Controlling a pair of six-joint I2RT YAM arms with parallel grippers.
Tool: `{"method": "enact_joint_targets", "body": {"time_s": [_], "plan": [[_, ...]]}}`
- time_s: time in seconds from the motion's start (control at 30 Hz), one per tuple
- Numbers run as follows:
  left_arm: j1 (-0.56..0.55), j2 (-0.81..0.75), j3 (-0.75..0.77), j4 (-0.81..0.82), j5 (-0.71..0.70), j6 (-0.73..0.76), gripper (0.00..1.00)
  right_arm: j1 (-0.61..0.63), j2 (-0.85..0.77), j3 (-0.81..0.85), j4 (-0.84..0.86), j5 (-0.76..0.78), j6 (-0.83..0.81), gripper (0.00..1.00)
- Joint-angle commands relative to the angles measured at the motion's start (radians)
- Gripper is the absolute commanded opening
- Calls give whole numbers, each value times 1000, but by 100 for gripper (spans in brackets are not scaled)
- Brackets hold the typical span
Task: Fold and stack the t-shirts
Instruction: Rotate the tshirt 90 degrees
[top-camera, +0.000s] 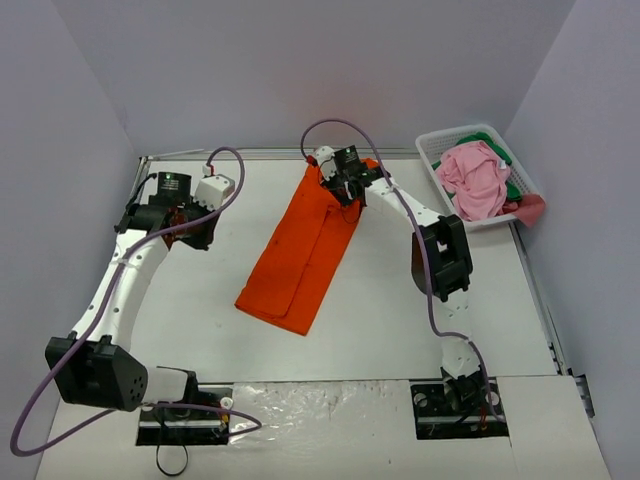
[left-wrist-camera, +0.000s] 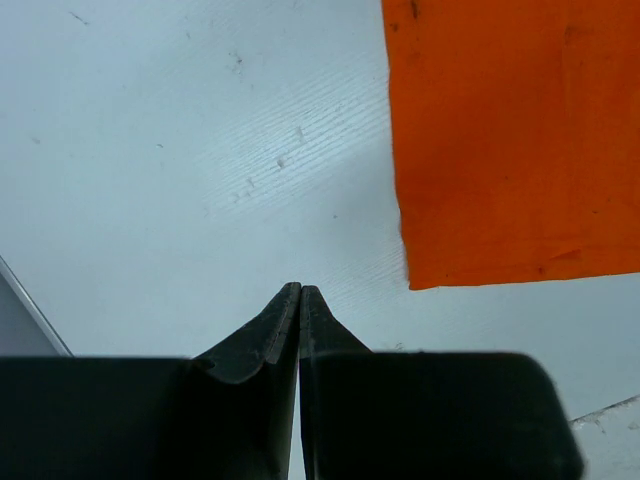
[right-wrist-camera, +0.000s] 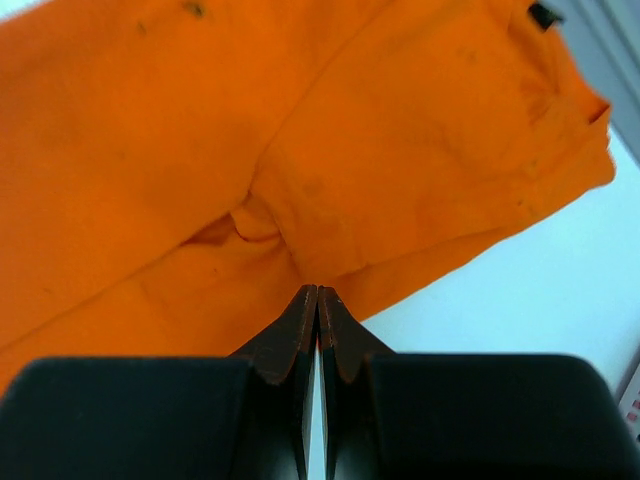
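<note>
The right gripper (right-wrist-camera: 317, 292) is closed and empty above the orange shirt (top-camera: 305, 250) near the far edge. The left gripper (left-wrist-camera: 300, 290) is closed and empty, toward the far-left corner.

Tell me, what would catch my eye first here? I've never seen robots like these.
The bright orange t-shirt, folded into a long strip, lies slanted across the middle of the white table, with the right claw closed above its far end. At the far right corner, a white basket holds a crumpled pink t-shirt atop a green t-shirt. The left claw is shut over bare tabletop at the far left.
</note>
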Motion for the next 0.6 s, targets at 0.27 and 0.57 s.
{"method": "enact_joint_targets", "body": {"time_s": [0.27,0.57], "plan": [[100,-130,-27,40,-64,-64,2,-65,104,88,-78,114,18,0],[137,-169,-39,45,-55,-68,2,-70,224,212,-124,147,33,0]]}}
